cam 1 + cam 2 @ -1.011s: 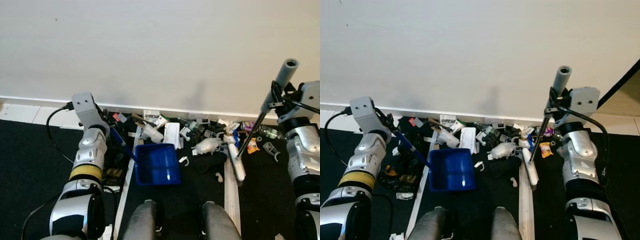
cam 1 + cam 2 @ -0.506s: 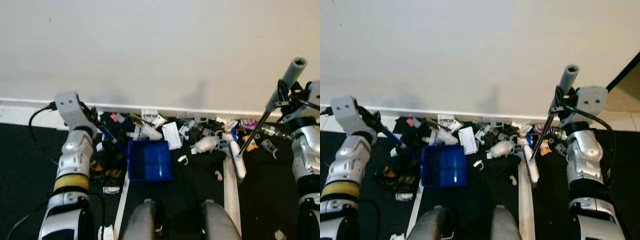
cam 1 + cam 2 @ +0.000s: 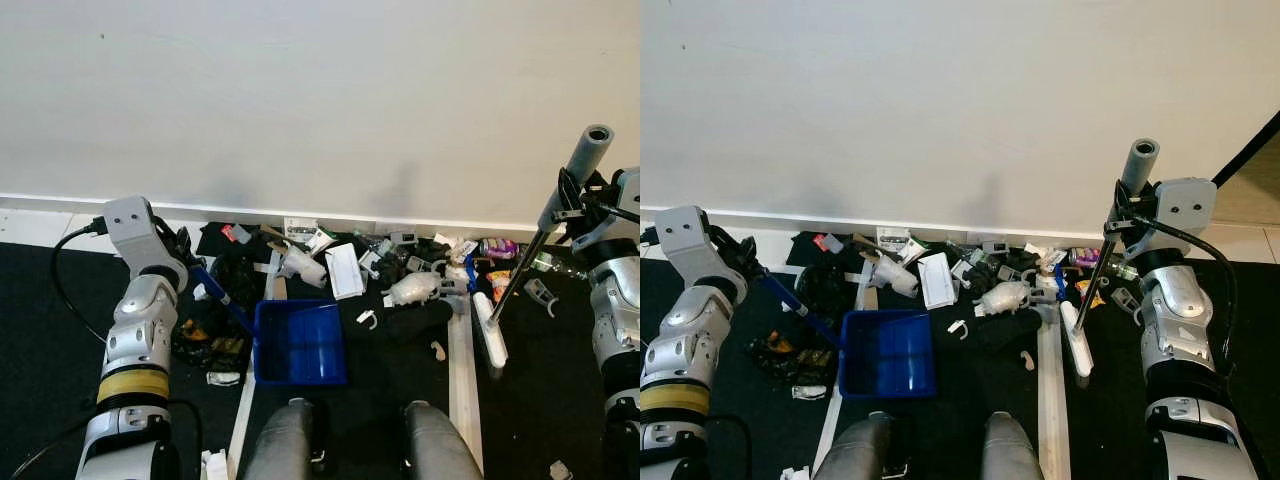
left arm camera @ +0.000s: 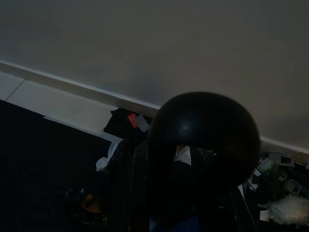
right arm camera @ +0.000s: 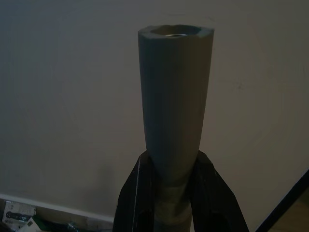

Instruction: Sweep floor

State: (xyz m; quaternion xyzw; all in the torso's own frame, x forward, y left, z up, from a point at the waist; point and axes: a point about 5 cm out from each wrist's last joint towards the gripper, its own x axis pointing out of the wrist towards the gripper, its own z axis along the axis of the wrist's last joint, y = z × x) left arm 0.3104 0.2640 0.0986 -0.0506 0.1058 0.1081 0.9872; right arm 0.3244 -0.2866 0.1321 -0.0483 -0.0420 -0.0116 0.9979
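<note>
A blue dustpan [image 3: 300, 343] lies on the black floor just short of the litter pile [image 3: 385, 268] that runs along the white wall. Its blue handle rises to my left gripper [image 3: 188, 262], which is shut on it; the handle's dark round end [image 4: 203, 145] bulges close up in the left wrist view. A broom stands at the right, its grey grip [image 3: 586, 152] up and its white head [image 3: 490, 332] on the floor by the pile's right end. My right gripper [image 3: 563, 207] is shut on the broom, with black fingers [image 5: 137, 203] clasping the grip.
Two white wooden strips [image 3: 460, 385] [image 3: 250, 385] lie on the floor, one to each side of my legs [image 3: 290, 445]. A white plastic bottle [image 3: 415, 290] and a purple can [image 3: 497, 246] lie in the pile. The baseboard [image 3: 60, 205] runs behind it.
The view has shifted. The dustpan has drawn back a little from the pile toward my legs. The broom head has slid right, off the right-hand strip.
</note>
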